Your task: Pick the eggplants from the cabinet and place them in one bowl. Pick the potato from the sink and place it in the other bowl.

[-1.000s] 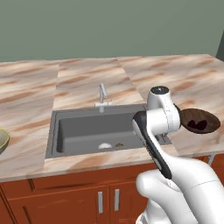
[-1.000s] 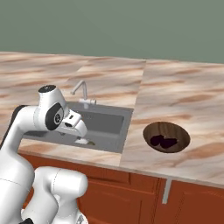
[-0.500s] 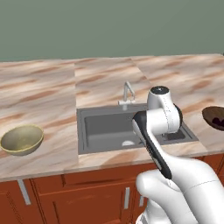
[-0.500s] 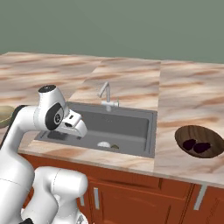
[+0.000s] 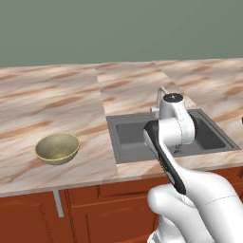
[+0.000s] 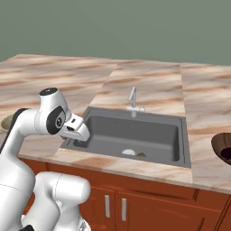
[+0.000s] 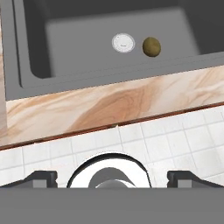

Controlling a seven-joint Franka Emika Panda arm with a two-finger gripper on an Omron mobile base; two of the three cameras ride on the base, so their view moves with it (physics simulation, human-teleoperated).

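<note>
We see our claw (image 7: pixel 112 177) wide open, holding nothing, above the near bench (image 7: pixel 109 105) edge. The potato (image 7: pixel 152 46) lies in the sink (image 7: pixel 78 39) beside a white drain (image 7: pixel 123 43). The olive bowl (image 5: pixel 57 148) sits left.

White arm folded, gripper (image 6: pixel 80 134) low, jaws wide apart, empty

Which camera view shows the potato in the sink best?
The hand view: the potato lies in plain sight on the sink floor, beside the white drain. The right base view gives just a small speck; in the left base view the arm covers that spot.
</note>
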